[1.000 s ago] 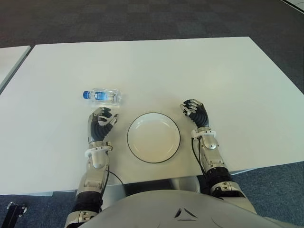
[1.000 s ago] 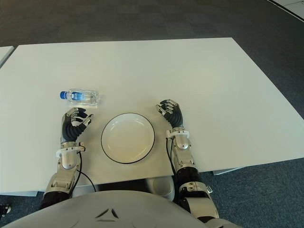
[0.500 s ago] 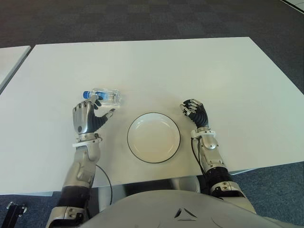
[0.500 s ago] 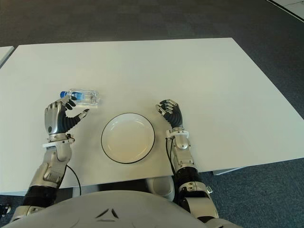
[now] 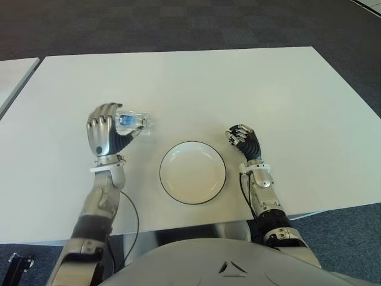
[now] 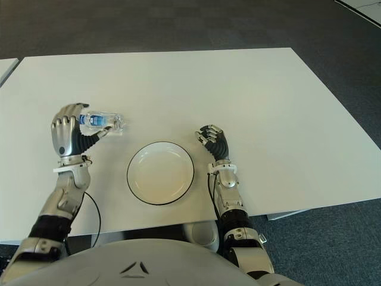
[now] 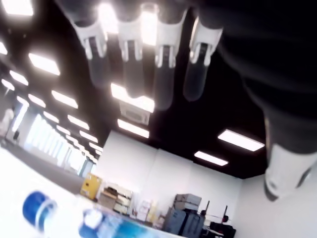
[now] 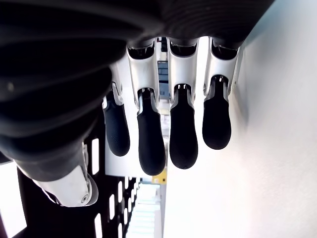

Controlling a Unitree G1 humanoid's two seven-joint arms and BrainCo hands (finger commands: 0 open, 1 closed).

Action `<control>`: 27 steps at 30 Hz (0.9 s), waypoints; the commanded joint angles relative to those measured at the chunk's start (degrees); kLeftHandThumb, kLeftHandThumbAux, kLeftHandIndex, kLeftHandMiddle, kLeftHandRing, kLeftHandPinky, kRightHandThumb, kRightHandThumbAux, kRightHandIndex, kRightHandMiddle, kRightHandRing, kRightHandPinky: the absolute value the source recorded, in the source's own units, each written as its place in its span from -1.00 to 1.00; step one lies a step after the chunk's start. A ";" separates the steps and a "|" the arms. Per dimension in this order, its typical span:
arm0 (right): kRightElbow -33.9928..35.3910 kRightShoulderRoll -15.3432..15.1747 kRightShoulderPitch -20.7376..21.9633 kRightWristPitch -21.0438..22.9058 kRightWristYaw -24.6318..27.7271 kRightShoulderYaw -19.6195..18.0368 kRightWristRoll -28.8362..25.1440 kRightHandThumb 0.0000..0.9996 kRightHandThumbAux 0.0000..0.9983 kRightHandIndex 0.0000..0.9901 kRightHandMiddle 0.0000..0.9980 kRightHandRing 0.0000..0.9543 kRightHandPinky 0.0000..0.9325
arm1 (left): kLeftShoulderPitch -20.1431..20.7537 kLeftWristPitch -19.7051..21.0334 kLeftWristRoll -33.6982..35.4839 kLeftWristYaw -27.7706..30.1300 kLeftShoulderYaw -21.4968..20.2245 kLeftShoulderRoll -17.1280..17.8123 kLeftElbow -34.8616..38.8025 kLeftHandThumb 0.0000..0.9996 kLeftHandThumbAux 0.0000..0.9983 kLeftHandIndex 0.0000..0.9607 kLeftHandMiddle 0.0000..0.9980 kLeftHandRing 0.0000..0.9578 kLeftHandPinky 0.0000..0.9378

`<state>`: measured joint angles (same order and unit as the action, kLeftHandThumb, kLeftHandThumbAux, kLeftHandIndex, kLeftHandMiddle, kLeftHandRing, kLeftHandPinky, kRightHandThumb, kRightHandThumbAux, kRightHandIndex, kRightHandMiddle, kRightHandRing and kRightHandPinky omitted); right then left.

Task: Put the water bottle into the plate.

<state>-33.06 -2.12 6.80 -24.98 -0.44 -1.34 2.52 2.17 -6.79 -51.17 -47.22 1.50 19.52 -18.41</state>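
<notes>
A clear water bottle (image 5: pixel 134 121) with a blue label lies on its side on the white table (image 5: pixel 238 89), left of and beyond the plate. The white plate (image 5: pixel 192 173) with a dark rim sits near the table's front edge and holds nothing. My left hand (image 5: pixel 107 128) hovers at the bottle's cap end and hides the cap in the eye views. Its fingers (image 7: pixel 163 74) are spread above the bottle (image 7: pixel 99 223), open and not closed around it. My right hand (image 5: pixel 244 140) shows just right of the plate, fingers (image 8: pixel 183 134) relaxed and holding nothing.
A second white table (image 5: pixel 12 74) shows at the far left, separated by a narrow gap. Dark carpet (image 5: pixel 178 24) lies beyond the table's far edge and to the right.
My left hand has moved away from the plate's left side, forward and leftward, to the bottle's cap end, which it now covers. The bottle, plate and right hand have not moved.
</notes>
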 commanded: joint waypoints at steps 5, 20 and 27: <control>-1.25 0.27 -0.98 1.01 0.07 -0.15 -0.37 0.41 0.46 -0.13 0.21 0.28 0.34 | 3.60 4.35 -0.64 -0.48 3.36 2.21 -5.52 0.32 -0.05 -0.99 -1.00 -1.00 -1.00; -1.90 0.59 -0.78 0.31 -0.18 -0.36 -0.57 0.41 0.46 -0.13 0.21 0.29 0.34 | 14.18 6.10 0.59 5.68 9.28 5.36 -20.67 0.33 -0.42 -1.00 -1.00 -1.00 -1.00; -1.55 0.67 -1.00 0.12 -0.27 -0.46 -0.59 0.41 0.46 -0.13 0.20 0.28 0.33 | 21.51 4.48 -0.15 5.24 13.88 6.88 -35.25 0.41 -0.46 -1.00 -1.00 -1.00 -1.00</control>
<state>-33.58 -1.83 6.92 -25.83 -0.56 -1.51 2.47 20.20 -1.61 -50.68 -42.03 12.75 25.45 -46.83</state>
